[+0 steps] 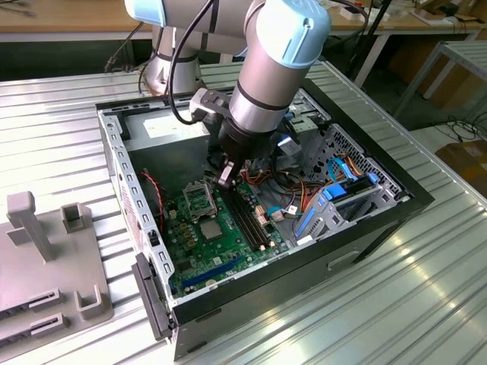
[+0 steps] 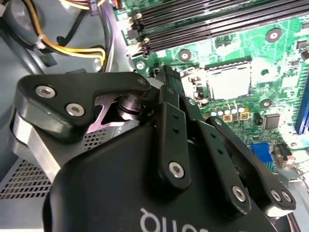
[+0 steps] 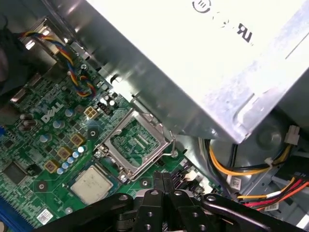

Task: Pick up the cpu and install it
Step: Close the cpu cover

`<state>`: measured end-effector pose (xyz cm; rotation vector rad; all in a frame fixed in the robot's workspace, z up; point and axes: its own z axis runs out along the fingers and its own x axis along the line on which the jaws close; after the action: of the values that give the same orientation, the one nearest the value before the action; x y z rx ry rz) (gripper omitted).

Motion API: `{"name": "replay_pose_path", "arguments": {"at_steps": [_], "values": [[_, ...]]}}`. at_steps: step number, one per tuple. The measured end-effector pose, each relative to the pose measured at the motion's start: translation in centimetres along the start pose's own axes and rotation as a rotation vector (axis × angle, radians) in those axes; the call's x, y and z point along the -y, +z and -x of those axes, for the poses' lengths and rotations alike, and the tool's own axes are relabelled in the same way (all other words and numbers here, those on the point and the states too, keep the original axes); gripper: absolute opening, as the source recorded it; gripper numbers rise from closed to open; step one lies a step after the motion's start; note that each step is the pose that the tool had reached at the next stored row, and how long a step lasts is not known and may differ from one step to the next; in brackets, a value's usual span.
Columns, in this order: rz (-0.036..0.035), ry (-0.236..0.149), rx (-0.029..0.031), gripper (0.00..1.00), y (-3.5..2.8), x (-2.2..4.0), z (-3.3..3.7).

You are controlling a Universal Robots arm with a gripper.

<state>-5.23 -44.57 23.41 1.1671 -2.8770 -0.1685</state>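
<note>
The cpu is a small silvery square lying flat on the green motherboard inside the open computer case. It also shows in the first wrist view as cpu and in the second wrist view as cpu. Beside it the hollow metal socket frame stands open. My gripper hangs over the board near the frame, a little apart from the cpu. Its black fingers are pressed together and shut, with nothing between them, as the gripper also shows in the second wrist view.
A large grey power supply box with a white label stands close behind the socket. Black memory slots run beside the cpu. Bundled coloured cables and a blue drive bracket fill the case's far side. A grey fixture sits outside.
</note>
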Motion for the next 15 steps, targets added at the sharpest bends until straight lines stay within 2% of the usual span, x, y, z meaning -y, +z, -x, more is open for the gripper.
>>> {"name": "replay_pose_path", "arguments": {"at_steps": [7, 11, 13, 15], "values": [[0.0, -0.003, -0.0003, 0.11, 0.0, 0.0, 0.0], [0.0013, -0.042, -0.0032, 0.11, 0.03, 0.05, 0.06], [0.0055, -0.052, -0.0003, 0.11, 0.09, 0.1, 0.16], [0.015, -0.059, 0.0089, 0.11, 0.1, 0.13, 0.21]]}}
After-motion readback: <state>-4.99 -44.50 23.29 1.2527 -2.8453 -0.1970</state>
